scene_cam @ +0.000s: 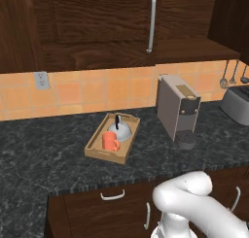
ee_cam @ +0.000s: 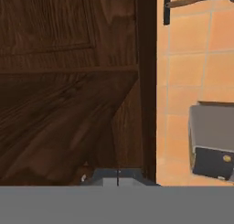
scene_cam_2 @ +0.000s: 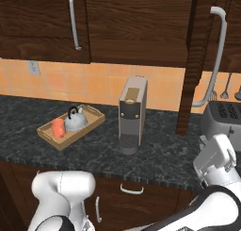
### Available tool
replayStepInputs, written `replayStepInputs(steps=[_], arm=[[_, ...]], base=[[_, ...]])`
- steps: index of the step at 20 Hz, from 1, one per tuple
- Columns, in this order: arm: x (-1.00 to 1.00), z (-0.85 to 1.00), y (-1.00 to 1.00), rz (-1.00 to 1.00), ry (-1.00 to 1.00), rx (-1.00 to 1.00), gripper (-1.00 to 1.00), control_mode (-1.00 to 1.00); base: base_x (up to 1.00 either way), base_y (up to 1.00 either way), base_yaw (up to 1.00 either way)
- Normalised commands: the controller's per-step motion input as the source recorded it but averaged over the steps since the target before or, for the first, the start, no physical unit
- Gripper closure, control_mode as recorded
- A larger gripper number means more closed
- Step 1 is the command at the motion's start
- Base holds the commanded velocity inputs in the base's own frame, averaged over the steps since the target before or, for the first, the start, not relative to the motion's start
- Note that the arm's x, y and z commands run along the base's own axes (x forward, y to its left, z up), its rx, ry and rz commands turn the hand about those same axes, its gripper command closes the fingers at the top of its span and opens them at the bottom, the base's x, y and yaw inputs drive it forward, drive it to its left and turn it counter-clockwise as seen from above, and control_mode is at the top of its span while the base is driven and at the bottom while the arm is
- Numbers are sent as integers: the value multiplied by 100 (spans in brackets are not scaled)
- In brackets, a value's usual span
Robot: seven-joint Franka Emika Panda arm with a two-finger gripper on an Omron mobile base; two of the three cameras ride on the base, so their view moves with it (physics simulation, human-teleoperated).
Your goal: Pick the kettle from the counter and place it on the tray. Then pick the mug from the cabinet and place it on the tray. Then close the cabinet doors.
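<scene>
Kettle (scene_cam: 119, 131), silvery dome, touches orange-red mug (scene_cam: 110, 142), seemingly, on tray (scene_cam: 128, 145).

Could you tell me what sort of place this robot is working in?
A rendered home kitchen, it seems: a dark marble-like counter over drawers, a coffee machine against an orange tiled wall, and a toaster.

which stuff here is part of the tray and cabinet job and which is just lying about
Job:
small silvery dome kettle
orange-red mug
light-wood tray
dark-brown cabinet door, right one open
black speckled counter

Lying about:
tall grey coffee machine
silver toaster
hanging utensils
wall socket
</scene>
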Motion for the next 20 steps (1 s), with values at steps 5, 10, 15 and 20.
replayStepInputs(steps=[5,10,15,20], arm=[[32,57,0,11,-47,0,100,-100],[17,41,1,4,-39,0,100,-100],[0,30,30,0,-31,-1,100,-100],[-9,61,72,0,-26,-10,100,-100]], base=[[0,0,0],[0,0,0],[0,0,0],[0,0,0]])
